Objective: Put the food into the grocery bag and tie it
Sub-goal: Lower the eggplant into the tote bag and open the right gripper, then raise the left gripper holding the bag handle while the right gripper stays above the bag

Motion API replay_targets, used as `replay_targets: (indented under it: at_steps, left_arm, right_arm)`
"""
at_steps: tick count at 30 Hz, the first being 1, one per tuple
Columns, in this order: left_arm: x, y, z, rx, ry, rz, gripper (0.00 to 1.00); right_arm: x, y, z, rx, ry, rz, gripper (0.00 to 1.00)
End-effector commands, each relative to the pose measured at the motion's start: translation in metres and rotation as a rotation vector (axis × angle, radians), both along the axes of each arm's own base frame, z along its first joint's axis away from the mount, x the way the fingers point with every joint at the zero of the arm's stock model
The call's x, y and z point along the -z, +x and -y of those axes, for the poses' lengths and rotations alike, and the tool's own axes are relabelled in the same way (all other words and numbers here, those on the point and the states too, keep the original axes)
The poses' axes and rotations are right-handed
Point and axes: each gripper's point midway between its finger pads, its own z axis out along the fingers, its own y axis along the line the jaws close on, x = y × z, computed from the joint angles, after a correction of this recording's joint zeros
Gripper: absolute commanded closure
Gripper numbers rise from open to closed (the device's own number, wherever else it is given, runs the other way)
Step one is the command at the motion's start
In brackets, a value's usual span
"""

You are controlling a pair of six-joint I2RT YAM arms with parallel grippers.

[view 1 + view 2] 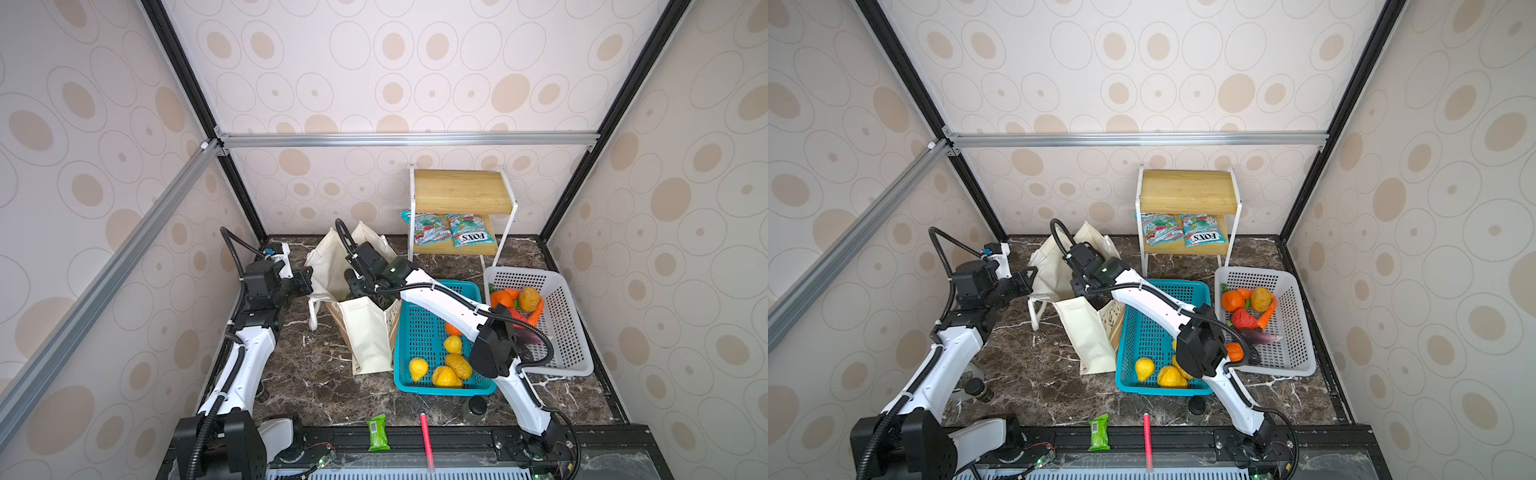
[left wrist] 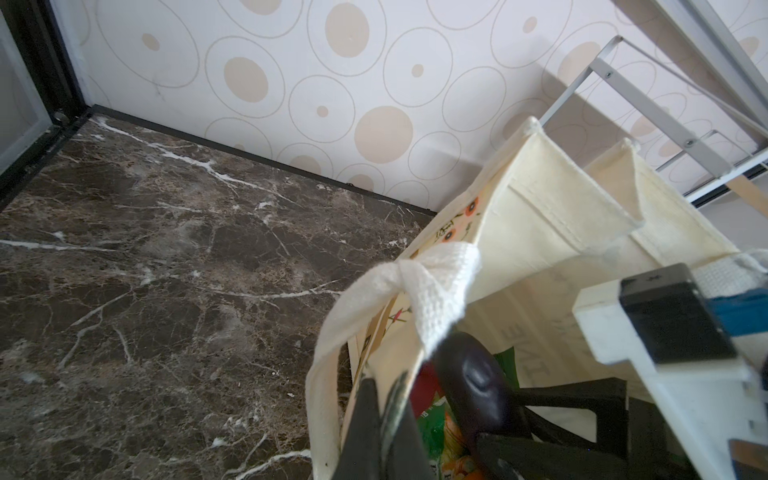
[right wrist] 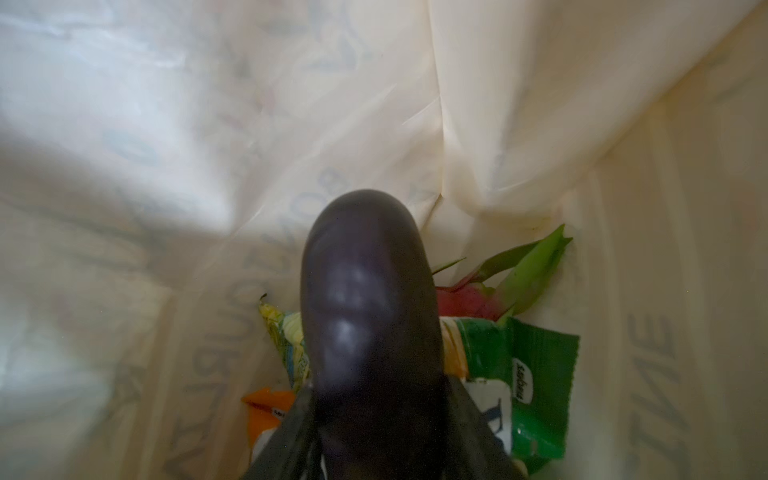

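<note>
While its claw opens around eggplant (image 3: 370, 316), right arm (image 1: 440, 305) slants into the bag (image 1: 368, 332).

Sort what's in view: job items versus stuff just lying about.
Job: grocery bag, pinched by left claw; eggplant in right claw; dragon fruit, green Fox's packet inside; lemons in blue basket.
Lying about: teal Fox's packets, green wrapped bar, red stick, wooden shelf.

Left hand (image 1: 306, 284) clamped tight; right arm stretches across the middle, its hand (image 1: 356, 288) angled downward, opening.
</note>
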Motion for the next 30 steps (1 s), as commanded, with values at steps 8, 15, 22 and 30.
replay_targets:
  at_steps: [8, 15, 22, 30]
  left_arm:
    - [-0.040, 0.004, -0.012, -0.043, 0.051, 0.129, 1.00]
    - [-0.063, 0.008, -0.013, -0.054, 0.044, 0.165, 1.00]
    - [-0.076, 0.010, -0.013, -0.054, 0.039, 0.174, 1.00]
    - [-0.072, 0.013, -0.013, -0.055, 0.027, 0.162, 1.00]
  right_arm:
    - [-0.081, -0.022, 0.003, -0.031, 0.139, 0.050, 0.15]
    - [-0.151, -0.040, 0.031, -0.027, 0.251, 0.151, 0.14]
    - [-0.160, -0.026, 0.105, 0.173, 0.051, 0.297, 0.16]
    - [-0.088, -0.021, 0.106, 0.148, 0.079, 0.072, 0.30]
